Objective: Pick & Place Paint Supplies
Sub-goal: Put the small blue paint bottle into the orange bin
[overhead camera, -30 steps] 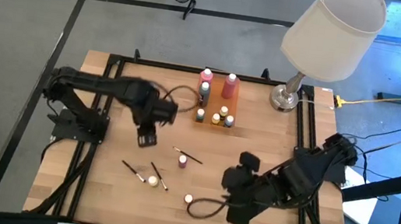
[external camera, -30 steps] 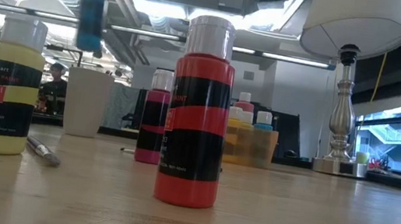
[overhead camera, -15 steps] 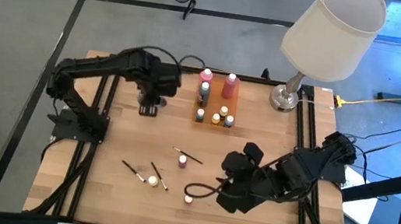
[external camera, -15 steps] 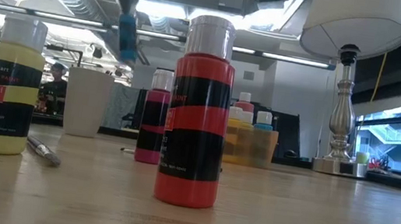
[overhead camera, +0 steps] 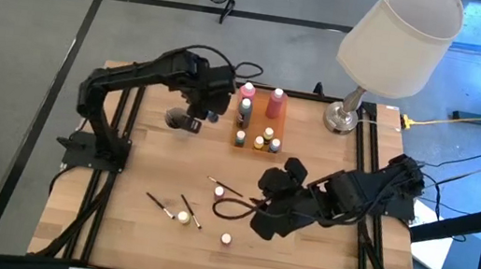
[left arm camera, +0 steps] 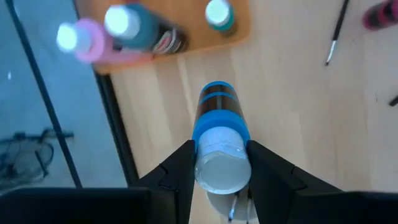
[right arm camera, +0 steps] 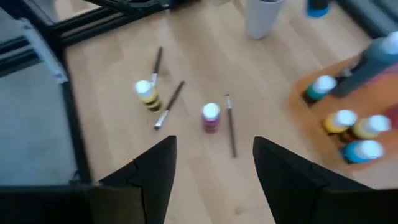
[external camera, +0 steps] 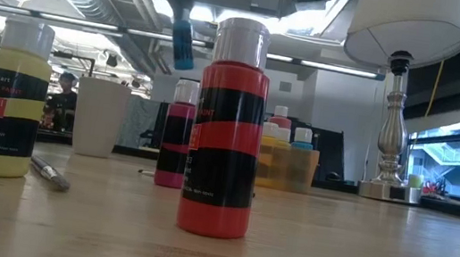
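My left gripper (overhead camera: 211,109) is shut on a small blue-labelled bottle with a white cap (left arm camera: 221,146), held high above the table beside the orange tray (overhead camera: 258,142). The bottle also shows in the low view (external camera: 181,45). The tray holds two pink bottles (overhead camera: 275,104), a dark bottle (overhead camera: 245,109) and several tiny bottles. My right gripper (overhead camera: 259,224) is open and empty above the table's middle. A pink bottle (right arm camera: 211,117), a yellow bottle (right arm camera: 145,94) and thin brushes (right arm camera: 230,124) lie ahead of it. A red bottle (external camera: 225,137) stands upright near the front edge. My left gripper pinches the blue bottle at its top end, by the white cap (left arm camera: 222,163), between its two fingers (left arm camera: 180,167). The fingers come from above, pointing down. The bottle hangs below them, lifted clear of the table and a little tilted.
A white cup (overhead camera: 177,119) stands on the table left of the tray. A big lamp with a white shade (overhead camera: 400,39) stands on its metal base at the far right corner. A dark cable loop (overhead camera: 228,210) lies by my right gripper.
My left gripper has carried the blue bottle toward the table's far edge and then right, toward the tray, keeping it lifted clear. My right gripper has gone from the near edge toward the table's middle, still open.
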